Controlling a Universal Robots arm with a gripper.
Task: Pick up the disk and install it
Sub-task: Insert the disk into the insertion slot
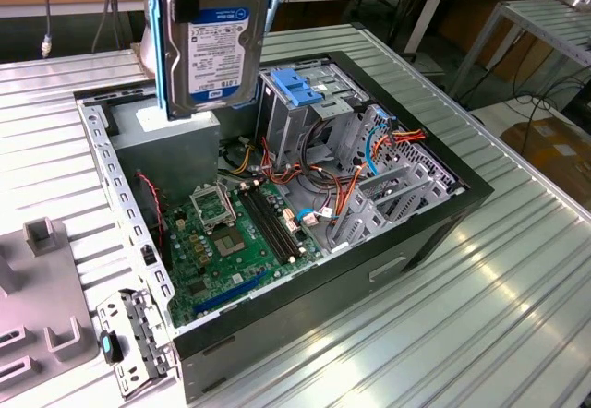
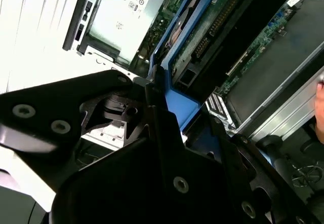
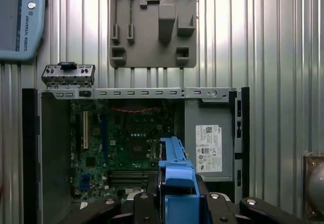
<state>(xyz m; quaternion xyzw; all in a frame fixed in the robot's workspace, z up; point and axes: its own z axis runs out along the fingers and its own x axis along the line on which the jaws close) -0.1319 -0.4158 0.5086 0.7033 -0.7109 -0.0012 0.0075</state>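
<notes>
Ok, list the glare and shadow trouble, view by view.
Exterior view: bright glare streaks on the ribbed table, the disk evenly lit; second wrist view: the table blown out to white; first wrist view: even light, the motherboard dim inside the case.

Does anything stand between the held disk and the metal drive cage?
Nothing visible does. The gripper holds the disk upright above the case; the drive cage, topped by a light-blue latch, is lower, toward the exterior view's right.

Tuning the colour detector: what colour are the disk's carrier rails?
Bright blue rails on the disk; exterior view.
</notes>
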